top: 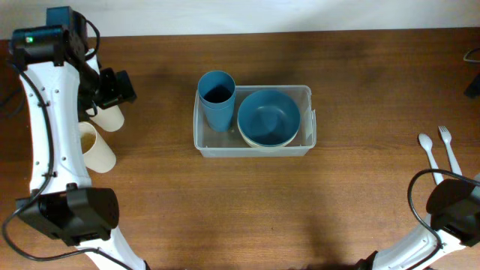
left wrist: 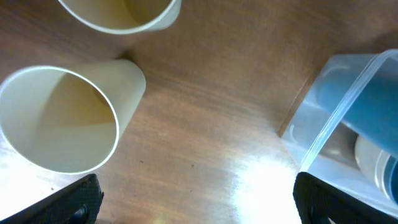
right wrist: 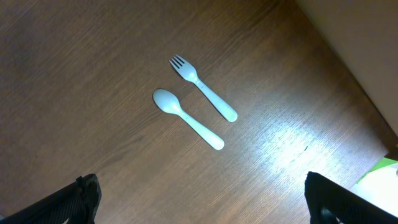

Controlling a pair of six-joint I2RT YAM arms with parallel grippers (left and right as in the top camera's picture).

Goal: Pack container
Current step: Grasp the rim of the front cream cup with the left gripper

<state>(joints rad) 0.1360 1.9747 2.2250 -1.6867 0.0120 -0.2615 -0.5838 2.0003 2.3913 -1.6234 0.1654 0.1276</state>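
So, container (top: 253, 153): clear plastic, in the middle of the table (top: 225, 217), well apart from both grippers.
Inside the container: blue cup (top: 216, 101) at the end nearer the cream cups, mouth up; blue bowl (top: 268, 114) just beside it, filling the rest of the room.
Under the blue bowl: cream bowl (top: 260, 143), only a bit of its edge showing.
First cream cup (top: 112, 118): upright on the table, partly hidden by the left arm.
Second cream cup (top: 100, 154): upright too, near the first one, partly under the same arm.
Left gripper (left wrist: 198, 202): up above the wood, between the cream cups and the container, touching none of them; fingers (left wrist: 78, 200) spread wide, holding nothing.
Spoon (right wrist: 186, 117): flat on the table, off to one side, far from the container.
Fork (right wrist: 203, 88): flat on the table, just beside the spoon, lined up the same way, not touching it.
Right gripper (right wrist: 205, 202): up above the wood, near the spoon and fork but not over them; fingers (right wrist: 78, 202) far apart, holding nothing.
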